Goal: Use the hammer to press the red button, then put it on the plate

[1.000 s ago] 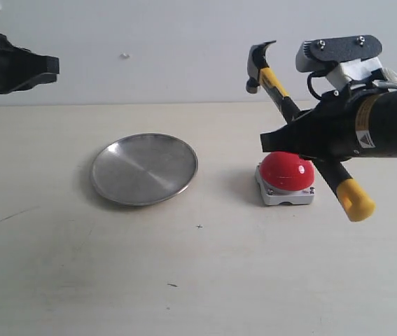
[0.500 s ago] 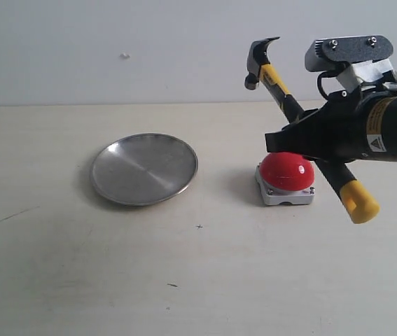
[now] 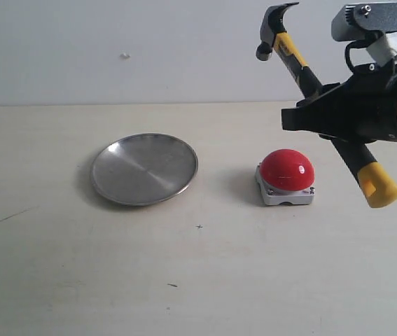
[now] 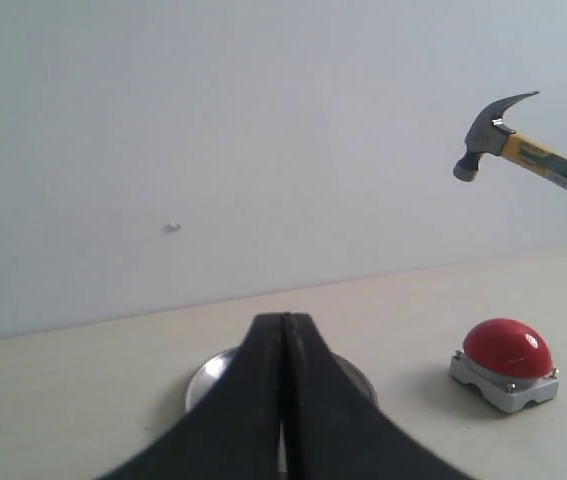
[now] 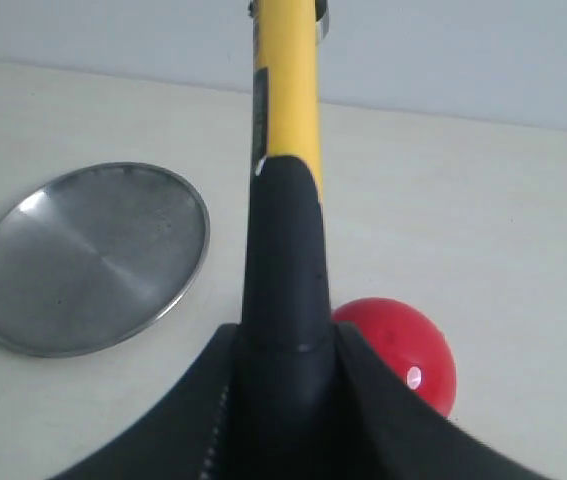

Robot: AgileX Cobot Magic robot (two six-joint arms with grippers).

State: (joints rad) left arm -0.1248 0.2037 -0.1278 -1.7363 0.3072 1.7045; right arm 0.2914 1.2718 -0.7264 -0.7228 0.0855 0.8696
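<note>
My right gripper (image 3: 309, 117) is shut on the black handle of the hammer (image 3: 303, 66), held in the air at the right. The dark head points up and left and the yellow end (image 3: 379, 185) hangs low right. Below it on the table sits the red button (image 3: 287, 170) on its grey base, apart from the hammer. The silver plate (image 3: 144, 169) lies left of the button with nothing on it. In the right wrist view the handle (image 5: 285, 250) runs between the fingers, with the button (image 5: 403, 358) and plate (image 5: 88, 258) beneath. My left gripper (image 4: 284, 330) is shut on nothing, out of the exterior view.
The table (image 3: 198, 280) is pale beige with a few small dark marks. A plain light wall (image 3: 149, 49) stands behind it. In the left wrist view the plate (image 4: 208, 375) shows partly behind the fingers and the button (image 4: 506, 350) sits to one side.
The right arm has risen and moved right with the hammer, uncovering the red button. The left gripper left the exterior view's upper left corner.
</note>
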